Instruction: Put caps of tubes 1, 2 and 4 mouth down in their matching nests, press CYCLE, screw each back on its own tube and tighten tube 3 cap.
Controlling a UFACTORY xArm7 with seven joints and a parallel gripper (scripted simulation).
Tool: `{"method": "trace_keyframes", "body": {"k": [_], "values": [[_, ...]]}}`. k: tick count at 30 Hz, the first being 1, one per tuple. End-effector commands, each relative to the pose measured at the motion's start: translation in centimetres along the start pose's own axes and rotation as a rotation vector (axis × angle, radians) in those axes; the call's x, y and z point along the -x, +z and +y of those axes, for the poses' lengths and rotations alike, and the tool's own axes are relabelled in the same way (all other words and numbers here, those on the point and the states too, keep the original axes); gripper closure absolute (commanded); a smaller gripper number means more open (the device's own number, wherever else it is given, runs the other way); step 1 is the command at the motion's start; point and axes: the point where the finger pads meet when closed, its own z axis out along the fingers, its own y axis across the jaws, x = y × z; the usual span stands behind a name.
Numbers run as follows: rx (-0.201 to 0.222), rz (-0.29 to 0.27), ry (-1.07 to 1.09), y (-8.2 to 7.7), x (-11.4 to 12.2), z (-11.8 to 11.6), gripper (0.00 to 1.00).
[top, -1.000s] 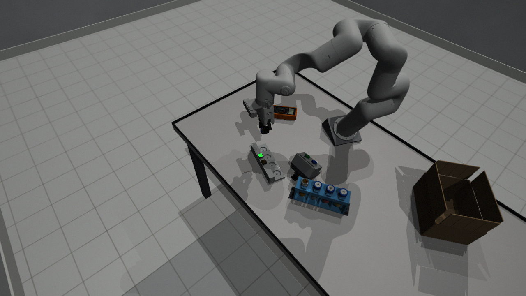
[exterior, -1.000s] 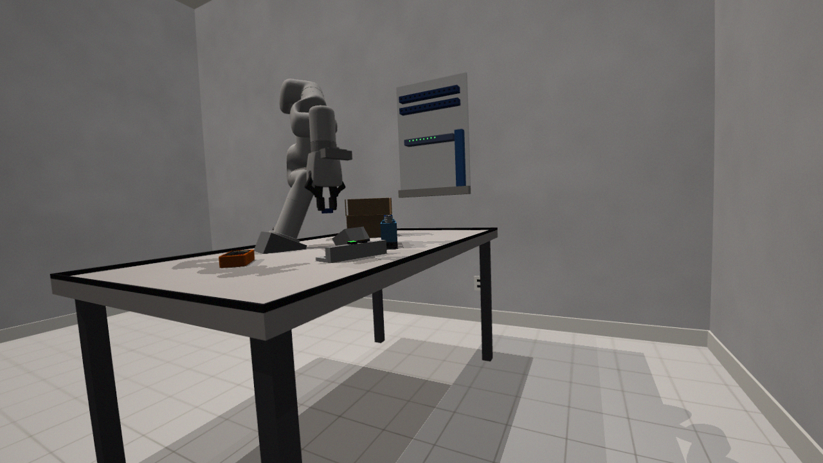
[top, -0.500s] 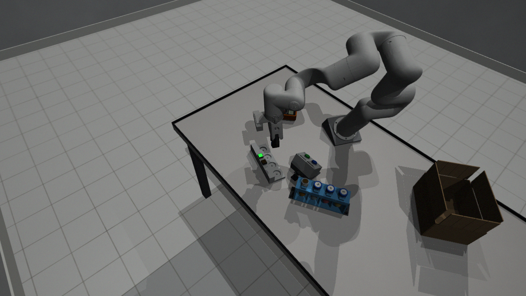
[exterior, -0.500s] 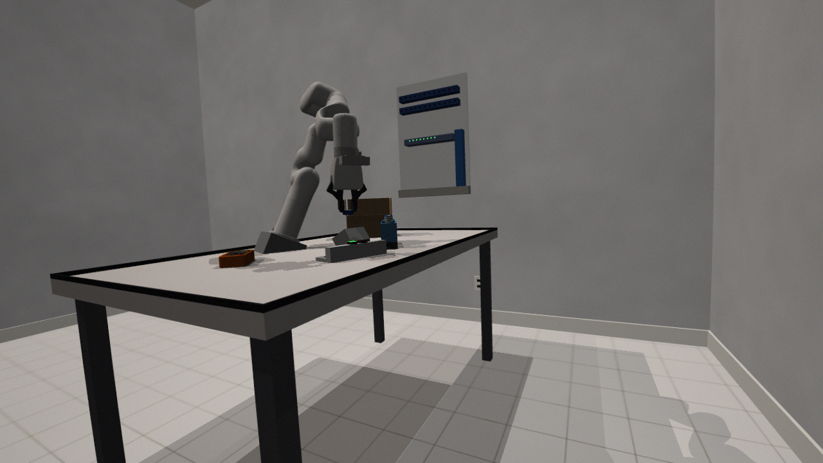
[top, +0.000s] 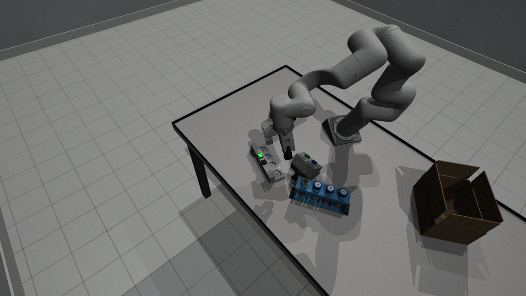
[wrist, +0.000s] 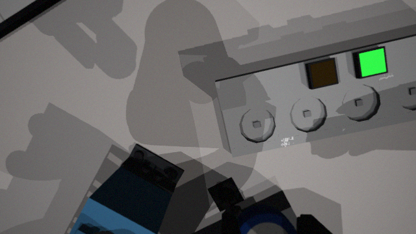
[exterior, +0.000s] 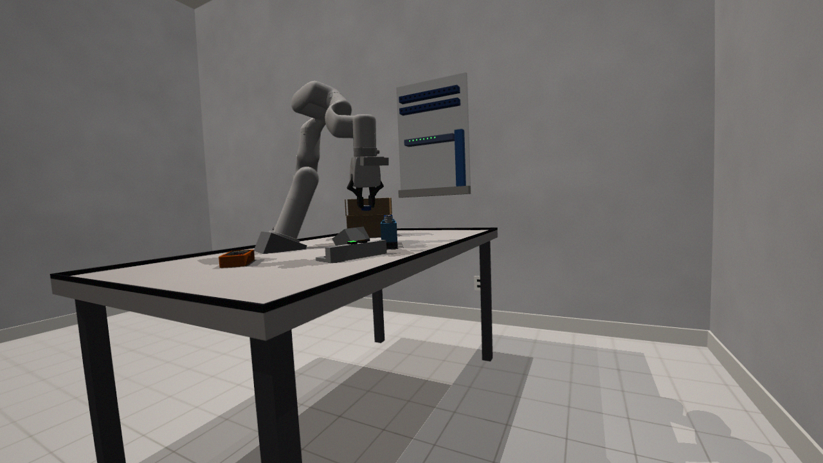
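Observation:
My gripper (top: 287, 152) hangs above the table between the cap tray (top: 267, 163) and the key housing (top: 306, 163). It is shut on a blue cap (wrist: 266, 222), seen at the bottom of the wrist view. The tray's green lamp (wrist: 371, 62) is lit and the amber lamp (wrist: 322, 73) is dark. The nests (wrist: 307, 114) in view are empty. The blue rack (top: 319, 192) holds the tubes. The tube nearest the housing (top: 305, 181) is open; the other three carry blue caps. The blue key (top: 314, 162) and the green key (top: 307, 156) are unlit.
An open cardboard box (top: 457, 202) stands on the table's right part. An orange meter (exterior: 236, 258) lies near the arm's base (top: 342, 128). The table's front edge runs close to the tray and the rack.

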Motion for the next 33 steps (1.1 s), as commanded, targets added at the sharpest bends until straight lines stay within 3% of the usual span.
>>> {"method": "trace_keyframes", "body": {"k": [1,4,6,15,26,33], "values": [[0.044,0.171,0.017,0.5,1.5,-3.1,1.0],[0.044,0.17,0.017,0.7,2.3,-4.9,1.0],[0.044,0.17,0.017,0.7,2.3,-4.9,1.0],[0.043,0.17,0.017,1.5,5.1,-11.4,1.0],[0.043,0.17,0.017,1.5,5.1,-11.5,1.0],[0.043,0.17,0.017,3.6,4.8,-11.4,1.0]]}}
